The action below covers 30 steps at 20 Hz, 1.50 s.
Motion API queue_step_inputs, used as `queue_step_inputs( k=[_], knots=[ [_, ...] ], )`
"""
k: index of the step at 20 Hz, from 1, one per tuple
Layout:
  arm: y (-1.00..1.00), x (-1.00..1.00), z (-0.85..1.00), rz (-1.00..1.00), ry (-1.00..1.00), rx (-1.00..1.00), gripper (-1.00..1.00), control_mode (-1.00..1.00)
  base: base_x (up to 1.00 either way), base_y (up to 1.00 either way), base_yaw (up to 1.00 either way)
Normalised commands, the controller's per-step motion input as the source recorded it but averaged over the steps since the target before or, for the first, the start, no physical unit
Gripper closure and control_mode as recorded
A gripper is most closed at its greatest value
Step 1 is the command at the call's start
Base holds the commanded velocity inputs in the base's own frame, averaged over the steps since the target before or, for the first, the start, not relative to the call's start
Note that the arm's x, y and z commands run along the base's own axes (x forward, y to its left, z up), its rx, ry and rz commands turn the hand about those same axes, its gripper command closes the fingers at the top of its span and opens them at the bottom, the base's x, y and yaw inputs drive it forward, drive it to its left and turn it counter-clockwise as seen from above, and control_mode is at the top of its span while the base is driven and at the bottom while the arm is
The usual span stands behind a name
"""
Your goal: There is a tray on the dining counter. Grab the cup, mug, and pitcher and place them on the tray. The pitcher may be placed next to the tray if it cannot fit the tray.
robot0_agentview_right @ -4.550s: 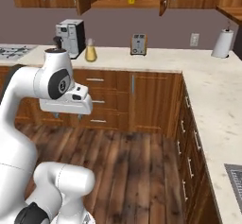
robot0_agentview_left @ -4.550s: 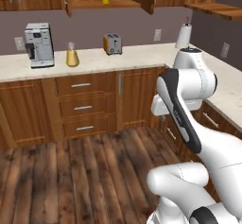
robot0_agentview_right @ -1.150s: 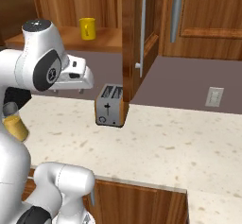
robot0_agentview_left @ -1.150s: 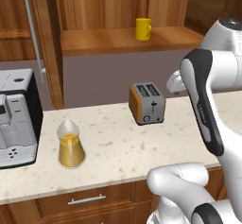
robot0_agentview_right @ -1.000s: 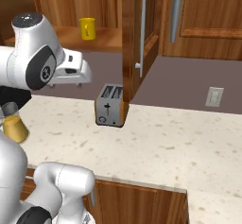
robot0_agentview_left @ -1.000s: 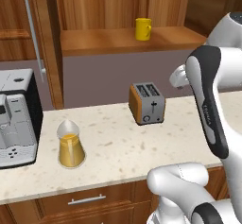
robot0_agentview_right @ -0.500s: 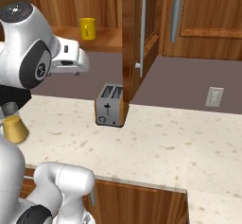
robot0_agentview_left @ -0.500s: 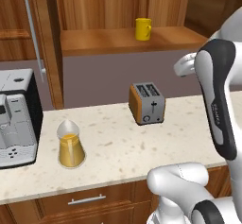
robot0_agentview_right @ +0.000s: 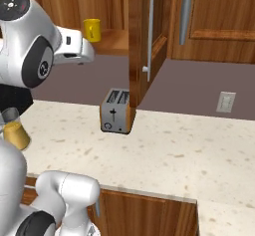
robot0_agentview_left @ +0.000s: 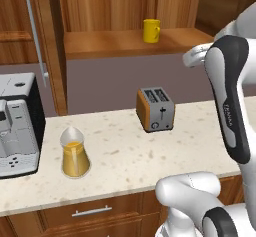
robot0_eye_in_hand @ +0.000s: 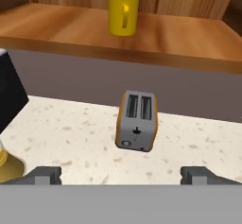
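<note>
The short yellow mug (robot0_agentview_left: 151, 30) with its side handle stands on a wooden shelf (robot0_agentview_left: 115, 42) inside an open wall cabinet; it also shows as the mug (robot0_agentview_right: 91, 29) and the mug (robot0_eye_in_hand: 123, 12). The glass pitcher (robot0_agentview_left: 75, 153) with orange liquid stands on the beige appliance counter (robot0_agentview_left: 120, 166), left of the toaster. My gripper (robot0_eye_in_hand: 123, 175) is open, held in the air at about shelf height, well short of the mug and pointing toward it. The tray, the cup and the dining counter are out of view.
An orange and silver toaster (robot0_agentview_left: 156, 109) sits on the counter below the mug. A coffee machine (robot0_agentview_left: 17, 126) stands at the far left. An open cabinet door (robot0_agentview_right: 142, 36) juts out just right of the shelf. A wall outlet (robot0_agentview_right: 225, 101) is further right.
The base has driven up to the counter since the earliest frames. Over the last second the arm has lifted the hand slightly, near shelf level.
</note>
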Motion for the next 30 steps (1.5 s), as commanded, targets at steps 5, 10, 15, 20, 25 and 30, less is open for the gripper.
queue_step_inputs(
  k=[5, 10, 15, 20, 25, 30],
  knots=[
    [0.15, 0.45, 0.36, 0.00, -0.01, 0.00, -1.00, -1.00, 0.00, 0.00, 0.00],
    [0.01, 0.60, 0.07, 0.00, 0.00, 0.02, -1.00, -1.00, 0.00, 0.00, 0.00],
    [0.02, 0.64, 0.00, 0.00, 0.00, 0.00, -1.00, -1.00, 0.00, 0.00, 0.00],
    [0.09, 0.49, 0.00, 0.00, 0.00, 0.00, -1.00, -1.00, 0.00, 0.00, 0.00],
    [0.16, 0.52, 0.00, 0.00, 0.00, 0.00, -1.00, -1.00, 0.00, 0.00, 0.00],
    [0.10, 0.47, -0.06, 0.00, 0.00, 0.00, -1.00, -1.00, 0.00, 0.00, 0.00]
  ],
)
